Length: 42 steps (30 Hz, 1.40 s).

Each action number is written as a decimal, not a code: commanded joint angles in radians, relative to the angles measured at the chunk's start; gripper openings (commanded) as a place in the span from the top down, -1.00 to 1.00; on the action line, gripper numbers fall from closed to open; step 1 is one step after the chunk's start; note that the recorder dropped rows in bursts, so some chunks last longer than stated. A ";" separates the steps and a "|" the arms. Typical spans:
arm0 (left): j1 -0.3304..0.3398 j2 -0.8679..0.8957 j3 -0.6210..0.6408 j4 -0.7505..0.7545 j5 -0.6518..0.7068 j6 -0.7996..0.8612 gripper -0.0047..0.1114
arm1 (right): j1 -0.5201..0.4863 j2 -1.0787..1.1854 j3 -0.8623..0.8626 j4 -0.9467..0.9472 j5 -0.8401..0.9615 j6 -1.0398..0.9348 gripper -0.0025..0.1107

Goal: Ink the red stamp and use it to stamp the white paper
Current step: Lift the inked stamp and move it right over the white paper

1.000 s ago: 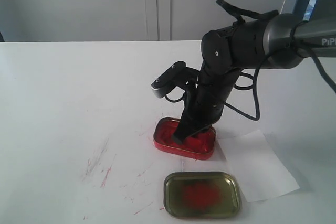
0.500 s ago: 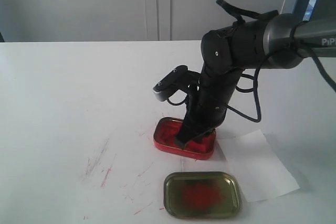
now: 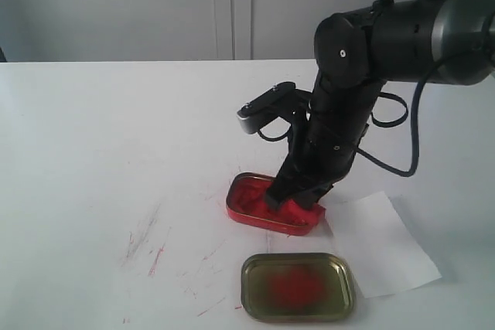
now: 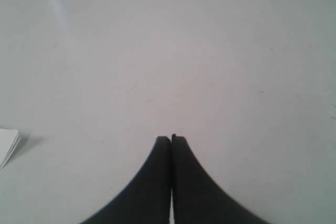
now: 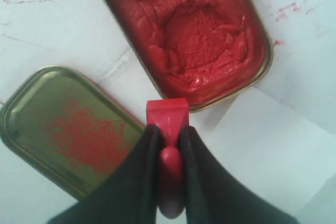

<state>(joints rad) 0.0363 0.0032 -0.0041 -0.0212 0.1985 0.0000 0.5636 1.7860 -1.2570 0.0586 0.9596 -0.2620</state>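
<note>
Table [image 3: 93,129]: white, fills the lower two thirds of the exterior view; thin red scratches [image 3: 151,249] mark it at lower left.
Right arm [image 3: 387,36]: black, enters from the upper right of the exterior view and bends down to the centre.
Paper [image 3: 383,245]: white sheet lying flat at lower right of the exterior view, just beside the tin's right end; no print shows on the visible part.
Lid [image 3: 298,287]: gold-olive, smeared red inside, at bottom centre, open side up, near the tin and touching the paper's left edge.
Tin [image 3: 263,223]: red, rectangular, just below the centre of the exterior view, full of churned red paste.
Right gripper [image 5: 169,130]: points down over the tin's right end, fingers clamped on the stamp's narrow knob.
Left gripper [image 4: 171,139]: seen only in its wrist view, fingers pressed together with nothing between them, over bare table.
Stamp [image 5: 168,113]: solid red, held by the right gripper, square base downward at the tin's rim on the side toward lid and paper; whether the base touches paste or rim I cannot tell.
</note>
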 commanded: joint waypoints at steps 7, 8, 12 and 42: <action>-0.001 -0.003 0.004 -0.009 0.003 0.000 0.92 | -0.038 -0.079 0.113 -0.006 0.010 0.045 0.96; -0.001 -0.003 0.004 -0.009 0.003 0.000 0.92 | -0.048 -0.084 0.124 -0.006 0.010 0.048 0.96; -0.001 -0.003 0.004 -0.009 0.003 0.000 0.92 | -0.092 -0.101 0.173 -0.004 0.002 0.058 0.96; -0.001 -0.003 0.004 -0.009 0.003 0.000 0.92 | -0.179 -0.133 0.363 -0.064 -0.300 0.153 0.96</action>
<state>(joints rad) 0.0363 0.0032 -0.0041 -0.0212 0.1985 0.0000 0.3893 1.6462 -0.8984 0.0000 0.6742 -0.1151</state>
